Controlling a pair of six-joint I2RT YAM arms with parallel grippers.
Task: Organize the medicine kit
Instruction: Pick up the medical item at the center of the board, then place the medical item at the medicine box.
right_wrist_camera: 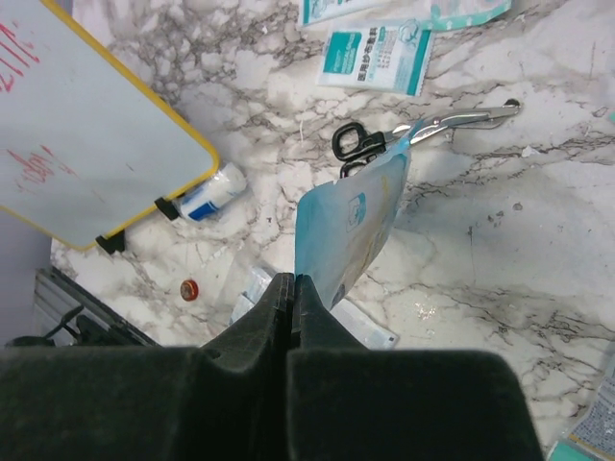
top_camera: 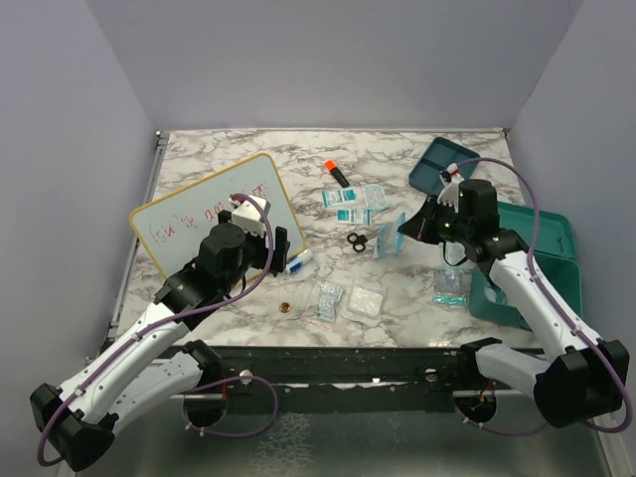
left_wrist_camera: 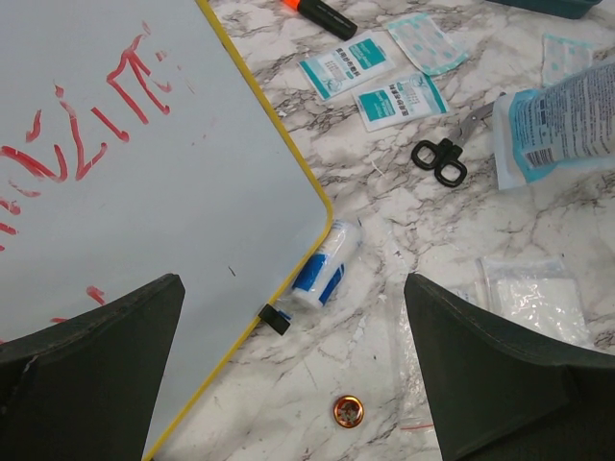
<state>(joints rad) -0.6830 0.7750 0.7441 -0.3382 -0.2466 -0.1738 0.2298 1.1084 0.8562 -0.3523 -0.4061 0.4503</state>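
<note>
The teal medicine kit case (top_camera: 542,260) stands open at the right edge, and its shallow divided tray (top_camera: 439,165) lies behind it. My right gripper (top_camera: 407,228) is shut on the edge of a light-blue pouch (top_camera: 388,237) and holds it hanging above the table. In the right wrist view the shut jaws (right_wrist_camera: 293,284) pinch the pouch (right_wrist_camera: 352,223) by its near end. My left gripper (top_camera: 284,244) is open and empty, high over the whiteboard's right edge. Between its fingers (left_wrist_camera: 293,384) lie a blue-and-white bandage roll (left_wrist_camera: 327,263) and a small red tin (left_wrist_camera: 348,411).
A yellow-framed whiteboard (top_camera: 204,211) lies at the left. An orange-capped marker (top_camera: 336,172) and teal-printed packets (top_camera: 355,200) lie at the back centre. Black-handled scissors (top_camera: 357,241) are in the middle. Clear bags (top_camera: 348,299) and a blue packet (top_camera: 451,286) lie near the front.
</note>
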